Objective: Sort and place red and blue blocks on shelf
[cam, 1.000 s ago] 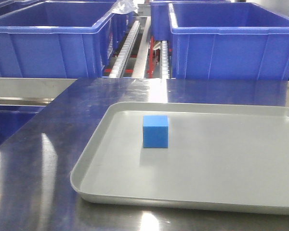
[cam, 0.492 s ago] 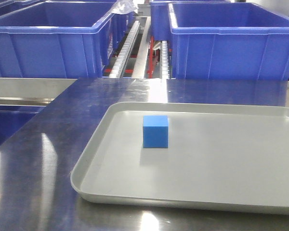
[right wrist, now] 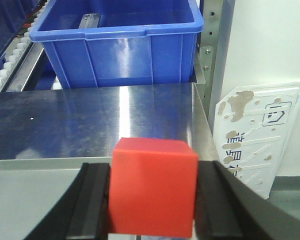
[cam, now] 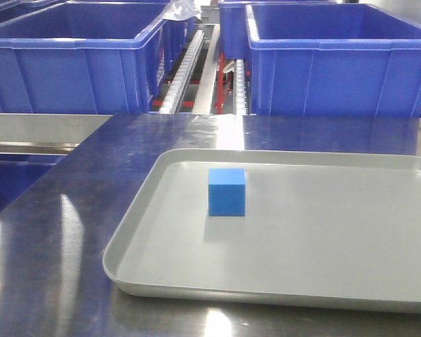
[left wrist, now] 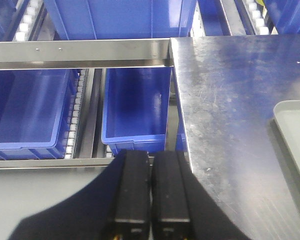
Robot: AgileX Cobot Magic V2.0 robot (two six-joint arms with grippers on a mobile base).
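Right pincer [right wrist: 151, 202]: clamped on red block [right wrist: 152, 180]
Left pincer [left wrist: 151, 192]: closed, empty
Risk: loose grip dropping block short of blue bin [right wrist: 120, 45]

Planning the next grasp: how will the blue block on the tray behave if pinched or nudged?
The blue block looks rigid, with crisp flat faces, so it should pinch squarely. Resting flat on the tray, it probably slides rather than rolls or tips. Its matte finish suggests fair grip; the similar red block sits square in the right gripper.
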